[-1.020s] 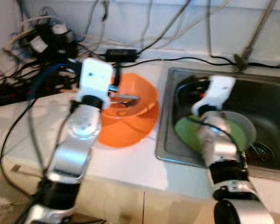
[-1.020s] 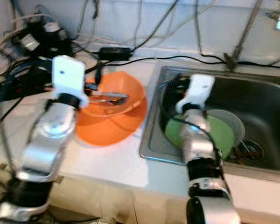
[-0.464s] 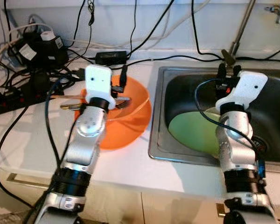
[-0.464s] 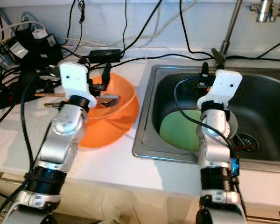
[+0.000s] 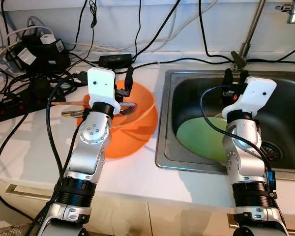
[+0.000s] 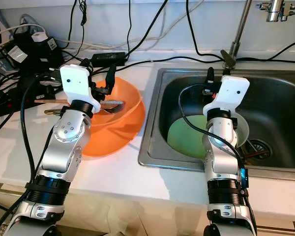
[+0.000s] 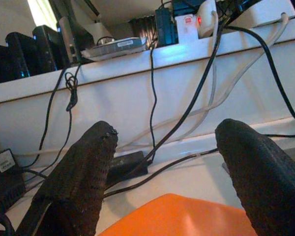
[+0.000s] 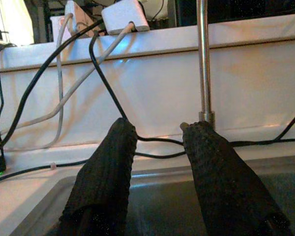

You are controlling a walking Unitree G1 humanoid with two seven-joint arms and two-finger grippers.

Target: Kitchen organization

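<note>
An orange bowl (image 5: 137, 125) sits on the white counter (image 5: 24, 147) just left of the steel sink (image 5: 196, 81). A metal spoon (image 5: 123, 109) and a wooden stick (image 5: 71, 103) lie across the bowl. My left gripper (image 5: 125, 84) hovers over the bowl's back rim, open and empty; the orange bowl (image 7: 177, 216) lies below the wide-apart fingers (image 7: 83, 167). A green plate (image 5: 199, 137) leans inside the sink against a pale dish (image 6: 244, 129). My right gripper (image 5: 235, 77) hangs above the sink's back, open with nothing held, pointing toward the faucet pipe (image 8: 203, 59).
Black cables, a power strip and adapters (image 5: 37, 51) crowd the counter's back left, and one cable runs down over the front edge. The faucet pipe (image 5: 250, 29) rises behind the sink. A drain (image 5: 273, 150) sits at the sink's right.
The camera view has shifted and gone from blurred to sharp. Over the last half second both arms have held nearly the same places above the bowl and the sink.
</note>
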